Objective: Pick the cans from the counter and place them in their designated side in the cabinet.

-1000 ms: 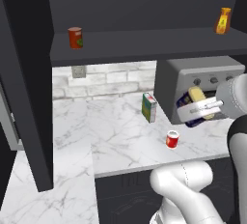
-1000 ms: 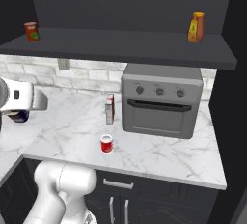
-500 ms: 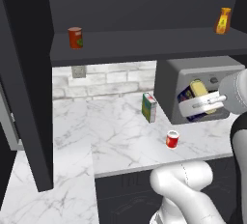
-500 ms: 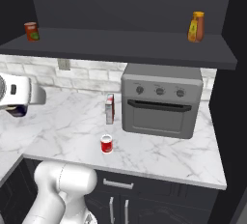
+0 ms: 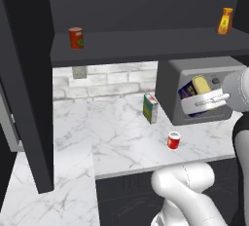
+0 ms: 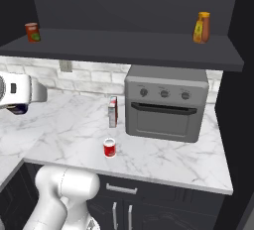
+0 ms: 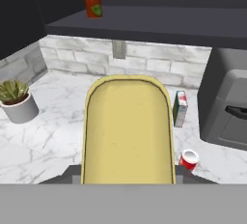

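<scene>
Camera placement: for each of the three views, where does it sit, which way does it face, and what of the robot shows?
Left base view: behind the arm on its left, facing the counter and cabinet; white arm at lower right, pincer shut on the yellow-topped tin.
Right base view: behind on its right, facing the oven; arm at lower left.
Hand view: on the hand, looking along the tin toward the brick wall.
Shared: the red can and the carton appear in all three.

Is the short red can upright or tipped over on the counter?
Upright: the red can stands on its base on the counter, white top facing up.
</scene>
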### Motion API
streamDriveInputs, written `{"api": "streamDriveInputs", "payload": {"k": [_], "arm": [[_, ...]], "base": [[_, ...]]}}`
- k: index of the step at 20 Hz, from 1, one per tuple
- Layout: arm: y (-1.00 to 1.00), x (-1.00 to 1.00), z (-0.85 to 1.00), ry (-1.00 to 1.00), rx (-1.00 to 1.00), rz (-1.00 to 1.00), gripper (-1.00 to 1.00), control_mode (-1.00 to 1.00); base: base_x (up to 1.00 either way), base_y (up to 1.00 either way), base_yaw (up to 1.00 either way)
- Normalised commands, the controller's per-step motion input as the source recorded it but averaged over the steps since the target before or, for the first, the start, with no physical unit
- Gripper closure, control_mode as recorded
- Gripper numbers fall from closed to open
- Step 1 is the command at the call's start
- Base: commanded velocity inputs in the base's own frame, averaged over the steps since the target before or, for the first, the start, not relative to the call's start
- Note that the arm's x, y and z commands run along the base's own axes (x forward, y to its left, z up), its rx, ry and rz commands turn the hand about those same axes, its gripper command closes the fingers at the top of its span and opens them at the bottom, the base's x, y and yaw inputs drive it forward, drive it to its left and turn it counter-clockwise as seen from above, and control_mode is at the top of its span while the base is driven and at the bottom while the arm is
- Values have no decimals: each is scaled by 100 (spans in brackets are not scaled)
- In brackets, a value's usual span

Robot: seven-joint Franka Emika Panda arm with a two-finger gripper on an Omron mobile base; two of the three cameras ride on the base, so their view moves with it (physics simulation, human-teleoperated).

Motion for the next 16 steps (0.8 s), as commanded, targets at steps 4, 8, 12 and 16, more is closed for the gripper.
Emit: {"api": "streamDriveInputs", "payload": {"k": [4, 8, 12, 16], "arm": [[0, 16, 11, -3, 0, 2, 100, -100], [-1, 14, 14, -3, 0, 2, 100, -100], [0, 5, 15, -4, 0, 1, 100, -100], [0, 0, 15, -4, 0, 1, 100, -100]], "base": [[0, 0, 0], [0, 0, 0], [0, 0, 0], [0, 0, 0]]}}
